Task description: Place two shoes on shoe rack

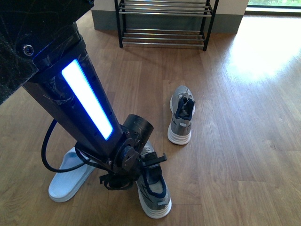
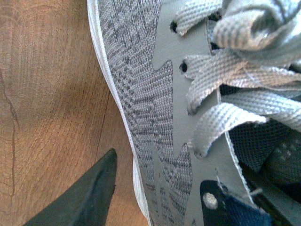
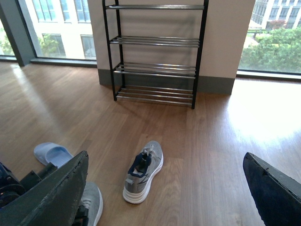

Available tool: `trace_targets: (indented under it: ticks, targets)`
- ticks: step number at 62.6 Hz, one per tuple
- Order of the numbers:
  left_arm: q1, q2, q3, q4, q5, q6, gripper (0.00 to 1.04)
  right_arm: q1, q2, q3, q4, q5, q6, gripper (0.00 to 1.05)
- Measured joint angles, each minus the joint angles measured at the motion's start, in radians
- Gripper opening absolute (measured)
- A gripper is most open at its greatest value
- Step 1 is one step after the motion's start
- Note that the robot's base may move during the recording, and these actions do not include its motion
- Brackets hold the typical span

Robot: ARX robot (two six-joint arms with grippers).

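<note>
At the near edge of the floor (image 1: 244,155), right at 6 o'clock, the near shoe (image 1: 156,194) lies on its sole. Its long axis runs from 6 to about 11 o'clock, with the heel towards the robot. The left gripper (image 1: 141,170) sits low over its laced middle. In the left wrist view, one of its fingers (image 2: 89,197) stands on the wood just outside the white sole, not touching it. The other finger seems to lie over the navy collar, though I cannot tell for sure. The fingers are parted across the shoe's side wall and do not yet pinch it.

A blue slide (image 1: 69,175) lies just beside the shoe at 9 o'clock, close enough to be nudged.

Farther out, at about 1 o'clock, the far shoe (image 1: 181,117) also stands upright with its heel towards the robot and its toe towards the wall. The right gripper (image 3: 164,160) is spread wide and holds nothing. The far shoe lies ahead of it at 12 o'clock, with its length in line with the reach, so the right arm looks the better placed for that one.

Farthest off, at 12 o'clock against the wall, the shoe rack (image 1: 164,44) holds neither shoe, and its shelves are bare in the right wrist view.
</note>
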Motion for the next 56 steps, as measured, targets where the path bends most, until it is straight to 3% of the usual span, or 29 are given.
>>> trace_targets:
  ticks: [21,37,56]
  targets:
    - [0.005,-0.025,-0.044,0.011,-0.098,0.023,0.02,0.0,0.0,0.0,0.0,0.0,0.0,0.95]
    - [0.045,-0.071,-0.122,-0.041,-0.241,0.027,0.02,0.0,0.0,0.0,0.0,0.0,0.0,0.95]
    - [0.106,-0.467,-0.504,0.186,-0.258,0.175,0.02,0.0,0.0,0.0,0.0,0.0,0.0,0.95]
